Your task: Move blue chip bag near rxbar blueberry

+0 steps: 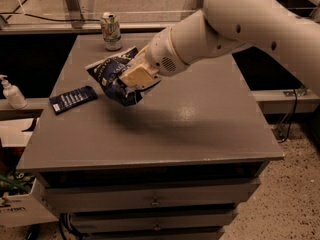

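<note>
While our arm (240,24) is reaching in from the upper right across the table (200,129), we are holding the chip bag (111,72) in our gripper (132,79), whose jaws are clamping down on the bag's crumpled middle. The bag is hanging tilted over the left half of the table top, its white-lettered top edge pointing up and to the left, and it is casting a shadow on the grey surface beneath it. The bar (73,98) is lying flat near the table's left edge, just to the left of the bag and a little lower in view, with a narrow strip of bare table showing between the two. A drink can (111,31) is standing upright at the back of the table, behind the bag. Off the table to the left, a pump bottle (12,93) is sitting on a ledge. Drawers (155,201) are showing below the table top.
</note>
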